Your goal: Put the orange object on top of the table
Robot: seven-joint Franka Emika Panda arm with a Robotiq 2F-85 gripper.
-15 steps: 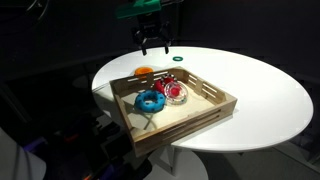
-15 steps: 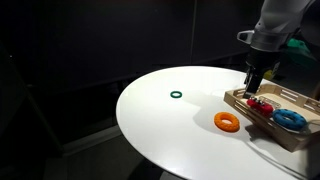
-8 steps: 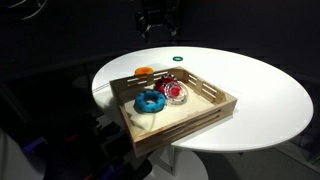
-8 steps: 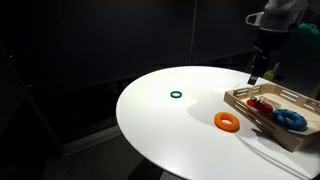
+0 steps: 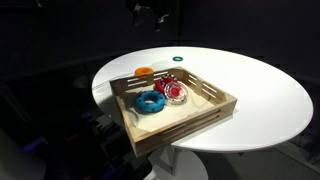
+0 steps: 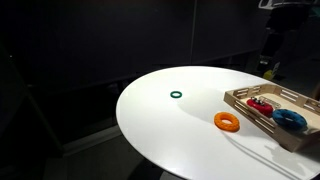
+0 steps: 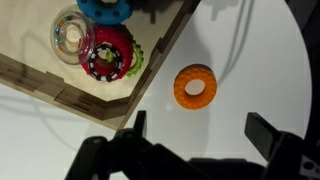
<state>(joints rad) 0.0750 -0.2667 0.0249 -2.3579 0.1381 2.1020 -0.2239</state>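
Note:
The orange ring (image 7: 195,86) lies flat on the white table (image 7: 250,70), just outside the wooden tray's corner. It shows in both exterior views (image 5: 145,70) (image 6: 227,121), next to the tray. My gripper (image 7: 200,130) is open and empty, high above the ring and apart from it. In the exterior views the gripper (image 6: 267,62) hangs well above the tray's far side and is mostly cut off at the top edge (image 5: 152,10).
The pale wooden tray (image 5: 215,95) (image 6: 245,98) (image 7: 160,50) holds a blue ring (image 5: 151,101) (image 6: 291,118), a red-pink ring (image 5: 175,91) (image 7: 110,52) and a clear ring (image 7: 72,30). A small green ring (image 5: 178,58) (image 6: 176,95) lies on the table.
My gripper has risen straight up from just above the tray and table to the top of the views. The orange ring stays on the table.

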